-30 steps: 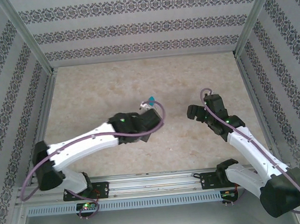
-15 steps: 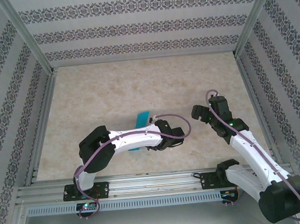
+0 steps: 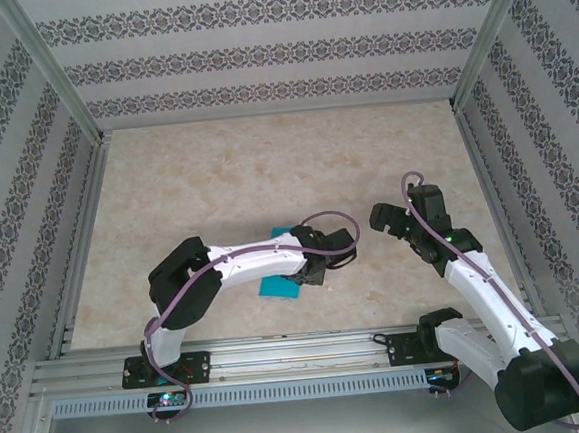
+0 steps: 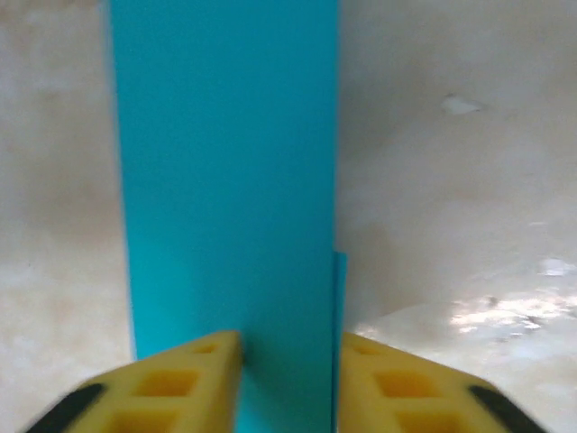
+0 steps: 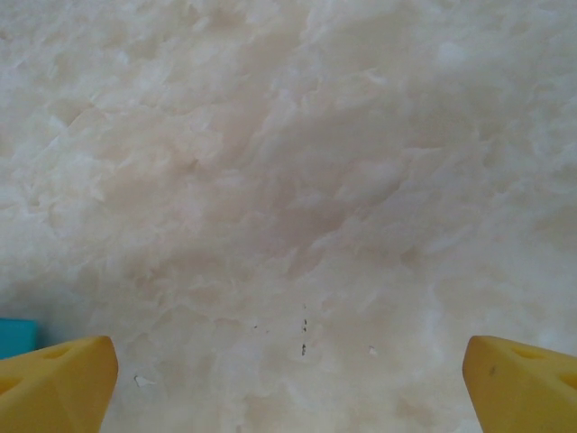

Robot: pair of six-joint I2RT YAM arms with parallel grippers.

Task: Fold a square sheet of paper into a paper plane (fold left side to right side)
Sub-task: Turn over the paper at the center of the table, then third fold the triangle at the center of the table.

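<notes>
The square sheet of paper (image 3: 277, 287) is teal-blue and lies on the table as a long folded strip, partly under my left forearm. In the left wrist view the sheet of paper (image 4: 225, 180) runs straight away from the camera, and a lower layer's edge peeks out along its right side. My left gripper (image 4: 288, 347) is open, its yellow fingers parted over the strip's near end. That left gripper (image 3: 312, 271) sits low at the table's middle front. My right gripper (image 3: 382, 217) hangs wide open over bare table to the right, a teal corner of paper (image 5: 16, 336) at its view's left edge.
The tabletop (image 3: 266, 168) is pale and marbled, with patterned walls on three sides. A metal rail (image 3: 280, 353) runs along the near edge by the arm bases. Small dark flecks (image 5: 142, 381) lie under the right gripper.
My left arm swung back toward the near edge and brought the paper down from mid-air onto the table. Its jaws then parted. The right arm hardly moved.
</notes>
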